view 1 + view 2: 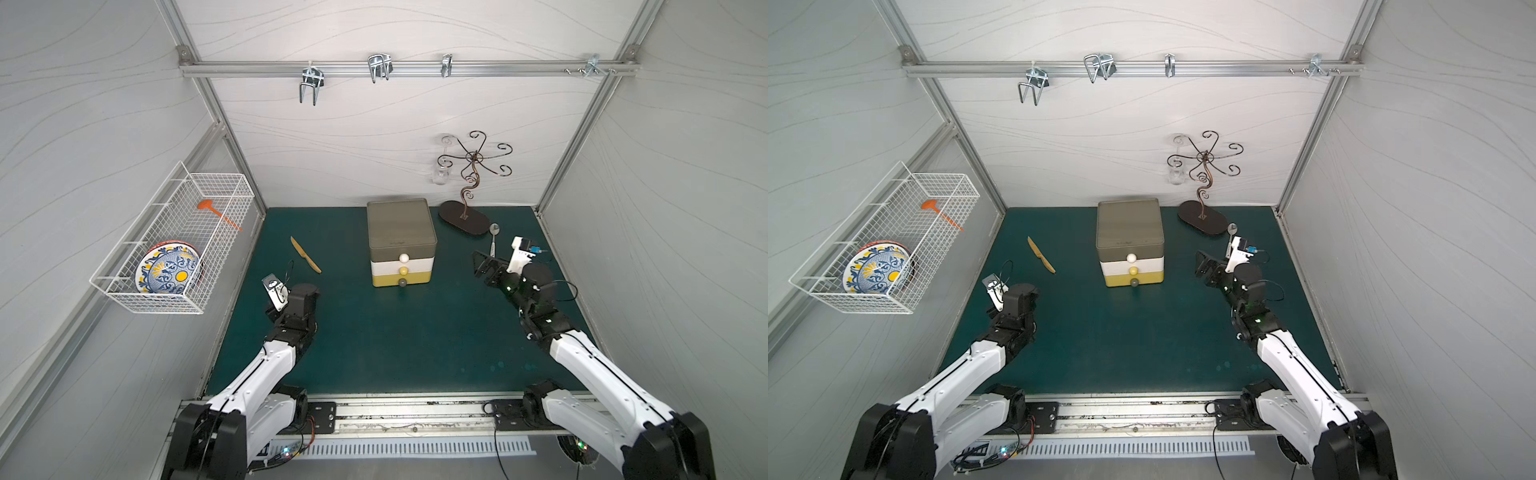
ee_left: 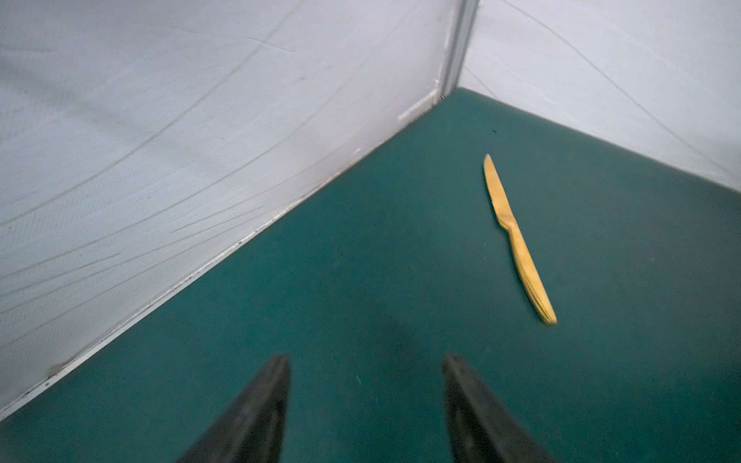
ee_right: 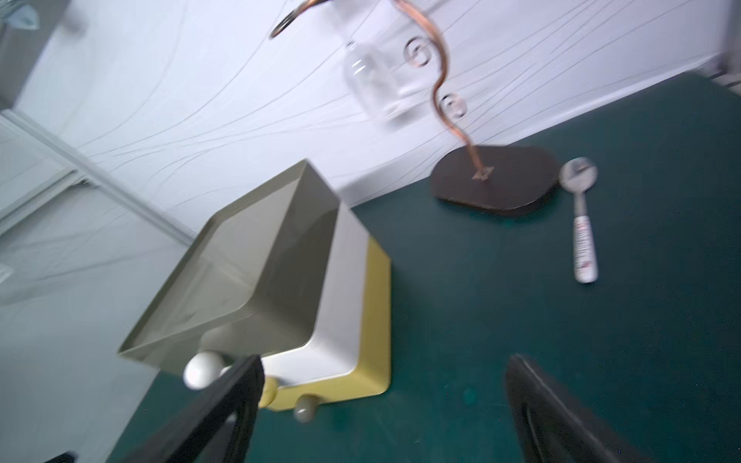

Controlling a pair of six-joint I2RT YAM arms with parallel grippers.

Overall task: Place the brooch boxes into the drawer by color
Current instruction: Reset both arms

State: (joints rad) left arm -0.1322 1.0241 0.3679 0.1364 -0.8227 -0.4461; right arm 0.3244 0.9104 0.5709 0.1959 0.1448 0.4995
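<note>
Green counter [image 1: 374,332] fills the floor of the cell, and not 1 of the boxes shows on it in any view. Next in size, the wire basket [image 1: 216,175] on the side wall holds a patterned plate [image 1: 168,270] and an orange tool [image 1: 205,204] — nothing of the task. The drawer [image 1: 401,224] [image 3: 280,260] stands mid-counter toward the back wall. Its 3 tiers, olive-grey over white over yellow, all sit flush and shut, with their knobs facing the arms. Just beside it is a curled metal stand [image 1: 463,218] with a glass [image 1: 441,174] hanging from it. A wooden knife [image 1: 305,254] lies well apart on the left side, and a spoon [image 1: 493,237] lies near the stand's base.

The left claw [image 2: 365,360] has its fingers spread with nothing between them, and it points at bare counter near the knife. The right claw [image 3: 385,364] is spread wide and empty, hovering off the drawer's front corner, apart from it.

With no boxes out, every tier shut and both claws empty, the sorting looks finished or very nearly so. Whether the boxes lie inside, each colour in its own tier, cannot be told — the tiers are opaque. Little seems left but parking the 2 arms.
</note>
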